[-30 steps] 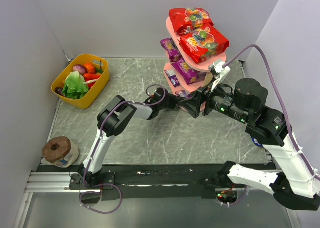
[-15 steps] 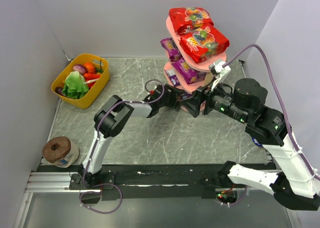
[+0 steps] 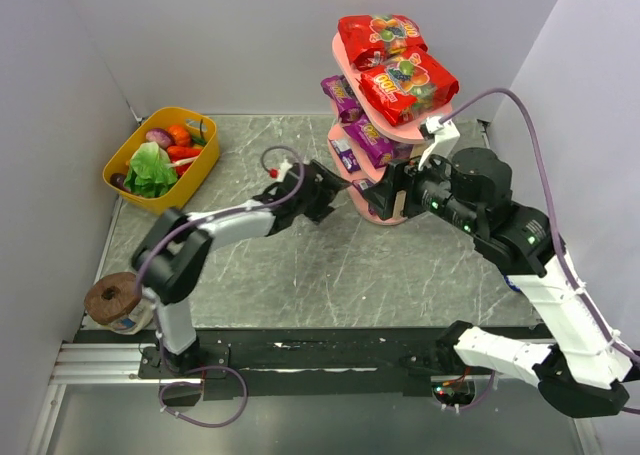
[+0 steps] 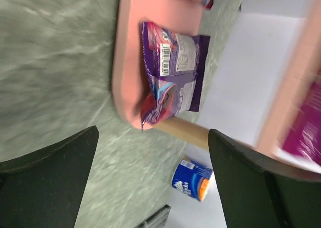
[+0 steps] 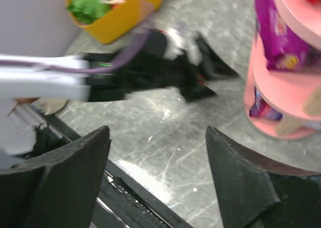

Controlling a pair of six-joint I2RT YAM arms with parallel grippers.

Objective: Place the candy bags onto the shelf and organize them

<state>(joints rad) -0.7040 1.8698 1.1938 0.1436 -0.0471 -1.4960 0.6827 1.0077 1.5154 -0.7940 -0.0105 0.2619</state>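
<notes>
fingers of the left gripper stand spread wide with nothing between them, seen from the overhead camera, just left of the foot of the pink shelf. the right gripper reaches in from the other side, its fingers also parted and empty, high up at the shelf's near side; whether it touches the shelf cannot be told. two red candy bags lie side by side on the top board. purple candy bags sit on the boards below. far left on the grey marbled table is a yellow basket of toy vegetables, and a brown-topped roll stands near the left arm's base.

from the left wrist, two dark fingers frame the shelf's bottom board, well apart from it. one purple bag lies flat on that board, barcode side up, one corner over the rim. a small blue can stands on the table behind.

from the right wrist, the dark fingers are open over bare table. the blurred left gripper sits ahead, the shelf's lower boards at right holding purple bags, the basket at the top.
</notes>
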